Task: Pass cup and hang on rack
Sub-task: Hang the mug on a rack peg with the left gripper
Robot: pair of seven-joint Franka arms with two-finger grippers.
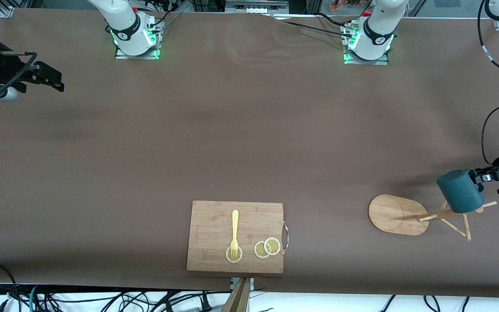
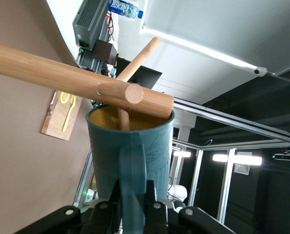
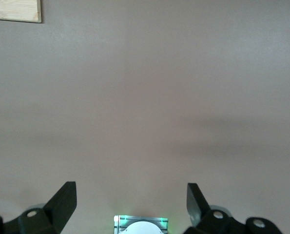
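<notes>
My right gripper waits over the desk's edge at the right arm's end, up near the bases; its jaws stand wide with nothing between them, and in its own wrist view only bare desk shows beneath the fingers.

Further along, near the middle of the camera-side edge, lies a cutting board with a yellow fork and some lemon slices on it. None of that concerns me.

At the left arm's end, close to the camera-side edge, the rack stands on its oval base with its pegs spreading out. My left gripper is clamped tight on the handle of the cup and holds it in the air over the rack's pegs. My left wrist view shows one peg poking into the cup's open mouth, with the post crossing just at the rim.

I judge the pass finished and the hanging under way. The next move, as I read it, calls for sliding the cup further down that peg until it bears the weight. Only then should my fingers part, and I should back off gently so as not to knock the rack.
</notes>
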